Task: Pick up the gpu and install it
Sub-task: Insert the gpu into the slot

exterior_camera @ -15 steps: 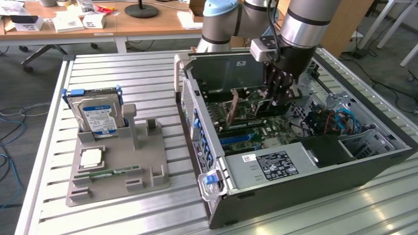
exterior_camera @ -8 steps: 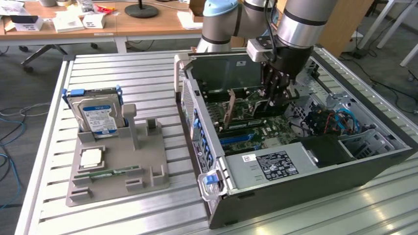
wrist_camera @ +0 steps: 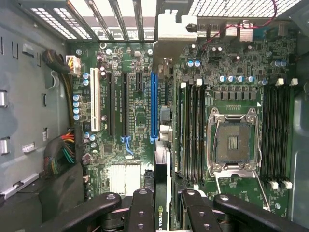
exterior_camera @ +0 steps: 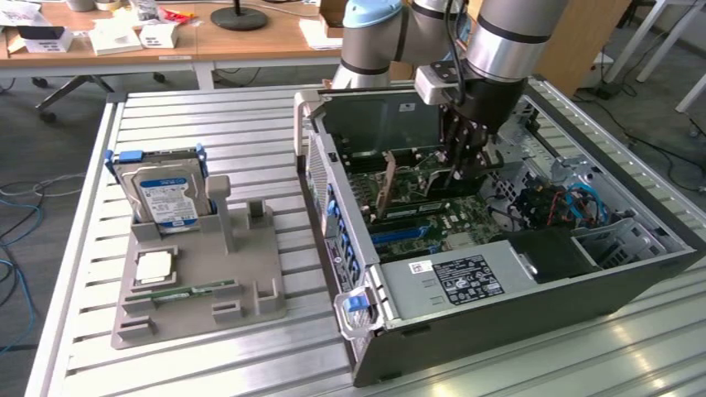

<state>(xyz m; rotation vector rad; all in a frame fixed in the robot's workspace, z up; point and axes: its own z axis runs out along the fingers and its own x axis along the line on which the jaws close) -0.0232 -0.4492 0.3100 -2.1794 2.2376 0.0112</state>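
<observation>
In the exterior view, the gripper (exterior_camera: 464,161) is hanging inside the open computer case (exterior_camera: 518,314), above the motherboard (exterior_camera: 425,219). What it is holding is hard to make out there.

In the wrist view, the gripper (wrist_camera: 167,205) is clamping the gpu (wrist_camera: 161,176) edge-on, its jaws standing narrowly apart. The card is sitting just beside the blue slot (wrist_camera: 153,106), and the frame edge is cutting off its near end.

- Exterior view: softly, evenly lit; faint sheen on the table (exterior_camera: 221,116); shade inside the computer case (exterior_camera: 530,322).
- Wrist view: washed out at the rear grille (wrist_camera: 231,6); even across the motherboard (wrist_camera: 140,116).
</observation>
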